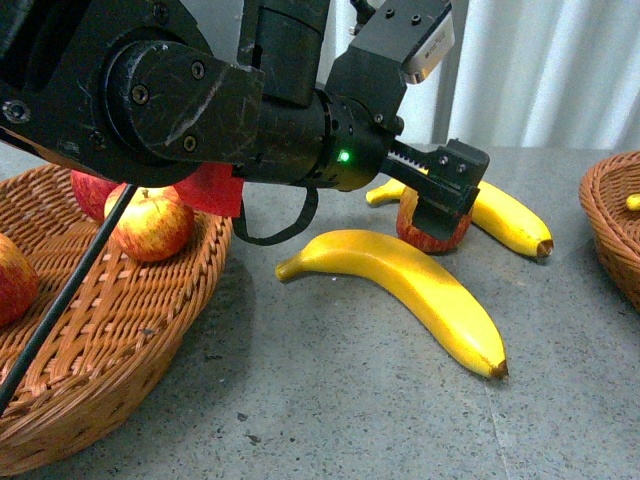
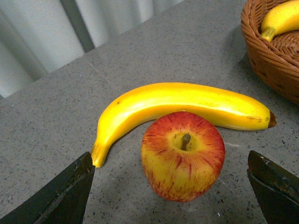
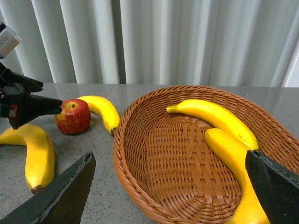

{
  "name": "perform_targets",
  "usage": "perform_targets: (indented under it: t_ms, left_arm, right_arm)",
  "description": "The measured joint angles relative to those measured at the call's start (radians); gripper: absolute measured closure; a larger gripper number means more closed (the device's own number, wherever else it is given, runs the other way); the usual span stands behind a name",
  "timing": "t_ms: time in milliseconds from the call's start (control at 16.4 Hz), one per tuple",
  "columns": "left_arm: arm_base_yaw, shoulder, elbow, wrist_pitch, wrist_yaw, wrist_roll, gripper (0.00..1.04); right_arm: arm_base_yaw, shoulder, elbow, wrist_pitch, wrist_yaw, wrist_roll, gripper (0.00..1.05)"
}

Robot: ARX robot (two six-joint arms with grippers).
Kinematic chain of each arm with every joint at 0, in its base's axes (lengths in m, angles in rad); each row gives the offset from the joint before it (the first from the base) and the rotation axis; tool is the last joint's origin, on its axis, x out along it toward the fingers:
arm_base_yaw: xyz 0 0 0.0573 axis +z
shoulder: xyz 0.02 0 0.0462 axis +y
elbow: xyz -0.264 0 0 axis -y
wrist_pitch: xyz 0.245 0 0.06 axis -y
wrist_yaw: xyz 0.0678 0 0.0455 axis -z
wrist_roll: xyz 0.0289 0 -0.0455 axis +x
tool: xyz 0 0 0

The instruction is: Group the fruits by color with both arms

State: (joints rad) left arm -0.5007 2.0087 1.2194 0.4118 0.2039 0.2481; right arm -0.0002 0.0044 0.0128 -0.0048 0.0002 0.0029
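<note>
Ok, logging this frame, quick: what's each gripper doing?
Left gripper: open, short of the apple, not touching it.
Right gripper: open, empty.

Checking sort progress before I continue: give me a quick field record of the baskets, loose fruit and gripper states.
left basket: three red apples visible
right basket: two bananas visible
table: one loose apple, two loose bananas; the far one lies right beside the apple
left gripper: open, jaws short of the loose apple
right gripper: open, empty, over the right basket
</note>
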Motion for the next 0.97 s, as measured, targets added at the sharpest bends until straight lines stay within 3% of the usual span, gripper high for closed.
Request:
perform_targets:
  t_ms: [913,974]
  left_arm:
    - [-0.003,0.15,0.098,-0.021,0.037,0.045,0.07]
    - [-0.003,0.15,0.099,-0.02,0.038,0.044,0.17]
  right_arm:
    - [0.0,0.0,0.0,0.0,0.0,0.0,0.07]
    - [0.0,0.0,0.0,0.0,0.0,0.0,0.07]
